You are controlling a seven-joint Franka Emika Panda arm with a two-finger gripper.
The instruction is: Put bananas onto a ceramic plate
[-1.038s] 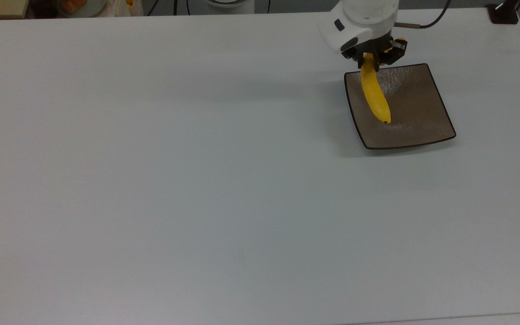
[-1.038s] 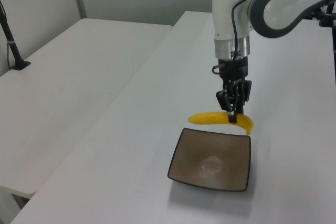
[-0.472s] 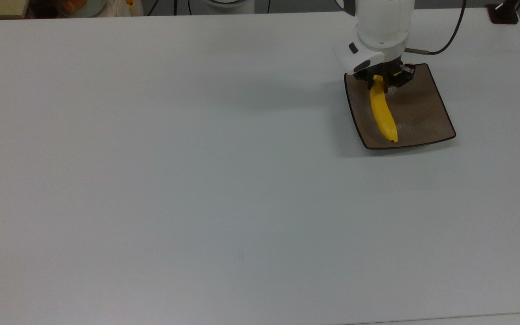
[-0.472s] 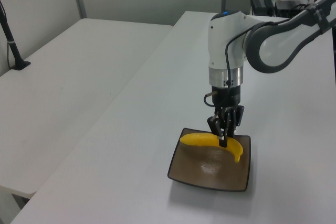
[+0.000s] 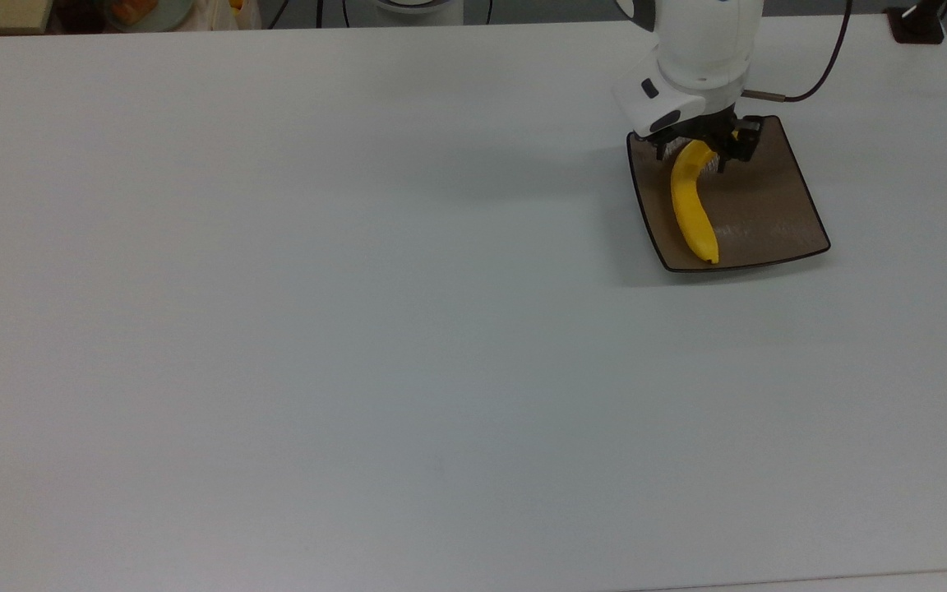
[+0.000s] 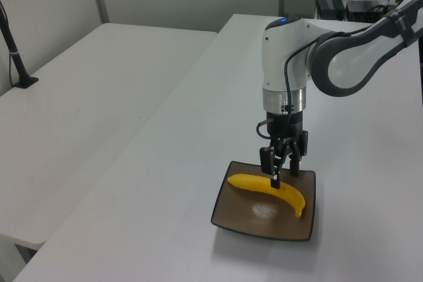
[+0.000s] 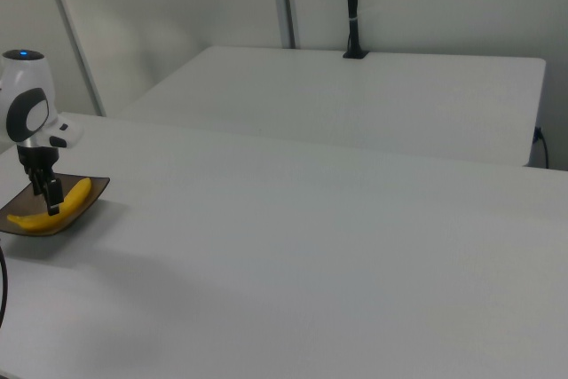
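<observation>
Released since the earlier frame, the banana now lies flat on the ceramic plate. My fingers stand spread apart, straddling its middle. Plate rests on the white tabletop, at the top view's right.

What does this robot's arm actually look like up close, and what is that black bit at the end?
The arm is smooth, rounded and glossy white, with a dark grey band at one joint and a metal ring at the wrist. A thin dark cable loops from the wrist. A small blue light glows on top of the arm in the left view. The black bit is the pincer: two slim dark fingers beneath a compact black block.
</observation>
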